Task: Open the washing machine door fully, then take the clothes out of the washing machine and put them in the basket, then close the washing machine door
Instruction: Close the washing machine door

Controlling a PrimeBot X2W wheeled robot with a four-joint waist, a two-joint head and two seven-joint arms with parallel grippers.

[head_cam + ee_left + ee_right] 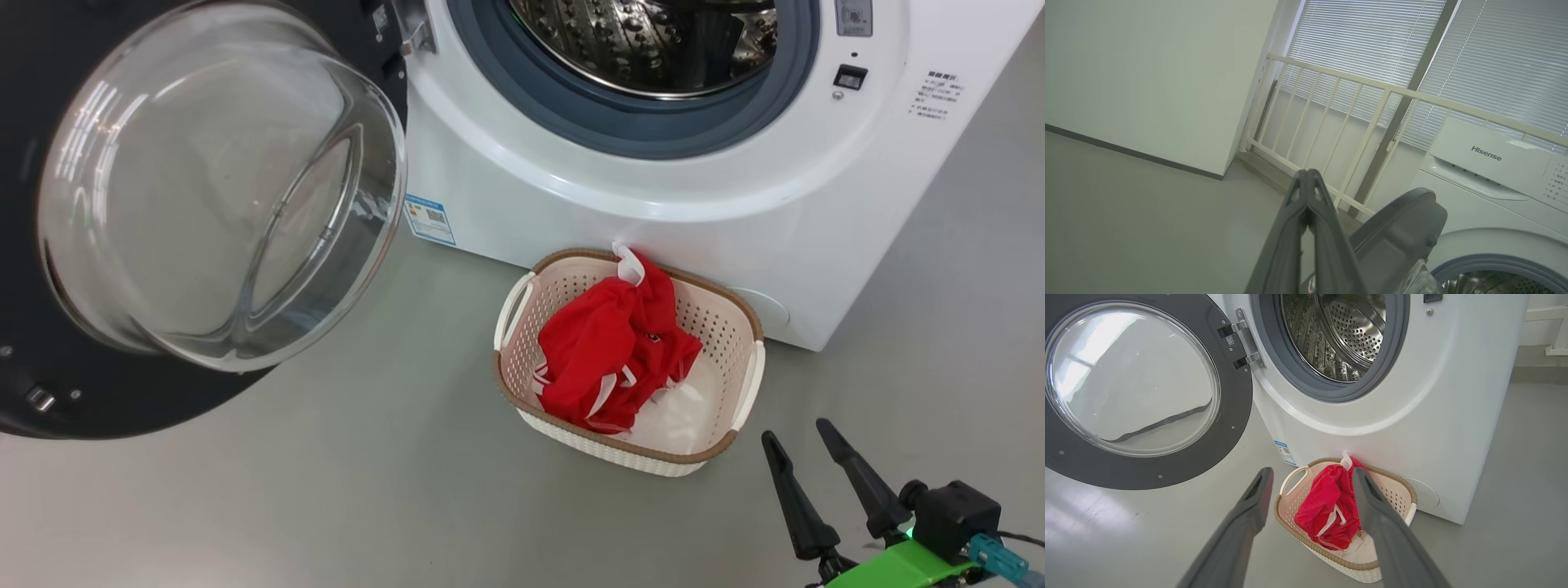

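The clothes (612, 351) are heaped in the basket (718, 314), set on the floor (326, 490) against the machine (653, 204), below its opening; the drum (645, 41), as far as shown, is bare. The door (220, 188) is swung wide to the left. Unloading is judged done, and closing is the step in hand. The left gripper (1306, 175), jaws pressed together on nothing, is held just beside the door's rim; a push round the hinge is called for. The right gripper (796, 431), jaws spread wide and empty, is parked near the basket. The heaped garment under the door's sweep should be watched.
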